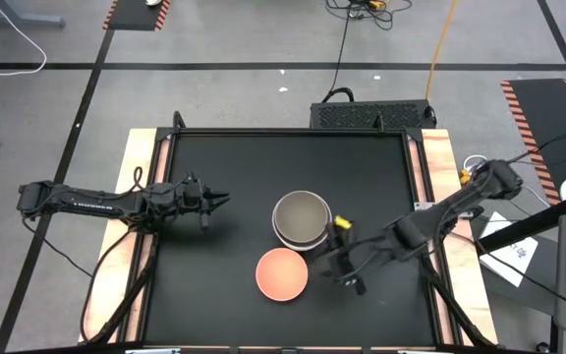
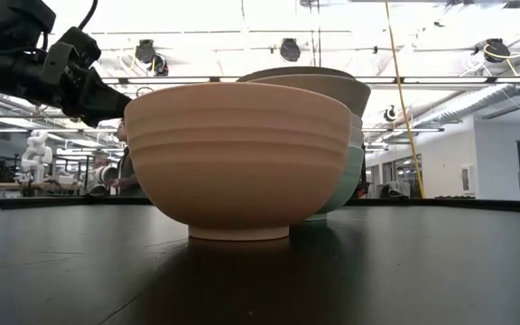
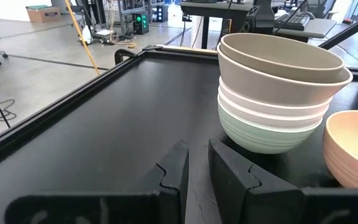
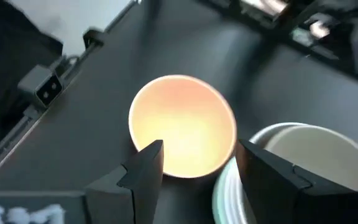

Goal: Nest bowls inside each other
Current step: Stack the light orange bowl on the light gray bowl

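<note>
A stack of several nested bowls (image 1: 301,218) stands on its mint-green bottom bowl (image 3: 260,134) at the middle of the black table, with white bowls above that and an olive-grey bowl (image 3: 278,56) on top. A single peach-orange bowl (image 1: 282,273) rests on its foot just near of the stack, almost touching it. My right gripper (image 1: 334,267) hangs open in the air to the right of the peach bowl (image 4: 182,124). It looks down on that bowl and on the stack's rim (image 4: 303,149), with nothing between its fingers. My left gripper (image 1: 222,199) waits slightly open at the table's left, pointing at the stack.
The black mat (image 1: 224,265) has bare room on its left half and along its far side. A raised frame (image 1: 430,177) runs around the table. A dark box (image 1: 371,113) with cables sits beyond the far edge.
</note>
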You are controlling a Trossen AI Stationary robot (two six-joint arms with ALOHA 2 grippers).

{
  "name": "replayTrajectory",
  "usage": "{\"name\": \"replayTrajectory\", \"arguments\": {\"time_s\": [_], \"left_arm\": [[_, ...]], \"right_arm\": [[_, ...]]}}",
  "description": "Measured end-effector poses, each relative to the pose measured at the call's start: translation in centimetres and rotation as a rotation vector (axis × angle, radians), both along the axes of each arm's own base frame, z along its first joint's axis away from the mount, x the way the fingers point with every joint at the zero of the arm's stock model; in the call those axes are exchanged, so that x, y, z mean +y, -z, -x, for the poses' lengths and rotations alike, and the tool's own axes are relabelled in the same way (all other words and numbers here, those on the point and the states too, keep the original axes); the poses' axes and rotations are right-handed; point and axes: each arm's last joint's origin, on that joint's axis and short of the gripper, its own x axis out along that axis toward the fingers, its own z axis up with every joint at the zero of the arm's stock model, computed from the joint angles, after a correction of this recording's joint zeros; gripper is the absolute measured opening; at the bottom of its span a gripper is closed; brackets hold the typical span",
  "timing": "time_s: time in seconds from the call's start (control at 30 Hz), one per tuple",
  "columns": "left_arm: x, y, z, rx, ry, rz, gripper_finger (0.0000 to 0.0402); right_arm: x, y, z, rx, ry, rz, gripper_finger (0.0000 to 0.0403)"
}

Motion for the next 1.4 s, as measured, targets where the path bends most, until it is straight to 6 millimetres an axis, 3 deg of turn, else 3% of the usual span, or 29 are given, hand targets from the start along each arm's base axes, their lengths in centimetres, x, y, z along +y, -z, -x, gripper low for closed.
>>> {"name": "replayTrajectory", "arguments": {"time_s": [0.23, 0.37, 0.5, 0.73, 1.27, 1.4], "left_arm": [[0.0, -0.1, 0.0, -0.006, 0.005, -0.032, 0.0062], [0.0, -0.2, 0.0, -0.016, 0.005, -0.035, 0.0062], [0.0, -0.2, 0.0, -0.016, 0.006, -0.035, 0.0062], [0.0, -0.2, 0.0, -0.017, 0.006, -0.035, 0.0062], [0.0, -0.1, 0.0, -0.011, 0.003, 0.003, 0.0062], [-0.4, 0.3, 0.0, 0.018, 0.124, 0.069, 0.0062]], "right_arm": [[-3.1, -1.4, 5.2, -0.171, 0.074, -0.076, 0.0192], [-5.3, 0.4, 8.2, -0.261, 0.161, -0.070, 0.0192], [-6.7, 3.1, 9.7, -0.322, 0.194, -0.118, 0.0192], [-7.8, 6.6, 9.9, -0.297, 0.252, -0.128, 0.0192], [-7.4, 6.3, 9.3, -0.329, 0.187, -0.184, 0.0192], [-7.3, 6.3, 9.3, -0.308, 0.188, -0.246, 0.0192]]}}
